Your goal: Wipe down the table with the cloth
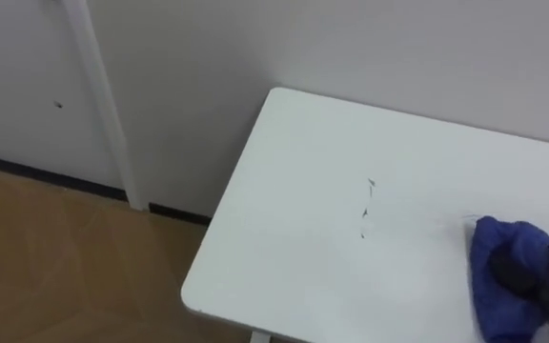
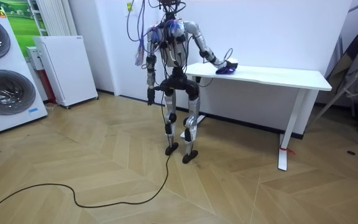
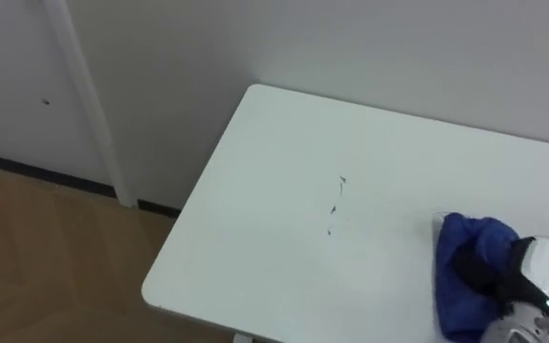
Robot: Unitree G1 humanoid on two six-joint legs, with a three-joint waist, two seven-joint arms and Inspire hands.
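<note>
Right hand (image 3: 541, 274) clamped on blue cloth (image 3: 460, 238) bunched beneath it, on white table (image 3: 274, 191).

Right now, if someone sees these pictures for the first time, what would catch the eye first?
The blue cloth stands out most, bright on the white table at the eye views' lower right, with the robot's right hand on it. Next come small dark marks near the table's middle, left of the cloth and apart from it. The left hand hangs at the robot's side.

White wall (image 2: 278, 31), pale vertical strip (image 1: 103, 105) on it, dark skirting board (image 1: 27, 170), herringbone wooden floor (image 2: 104, 155), washing machine (image 2: 2, 74) at the room view's left, low white cabinet (image 2: 67, 68) beside it
</note>
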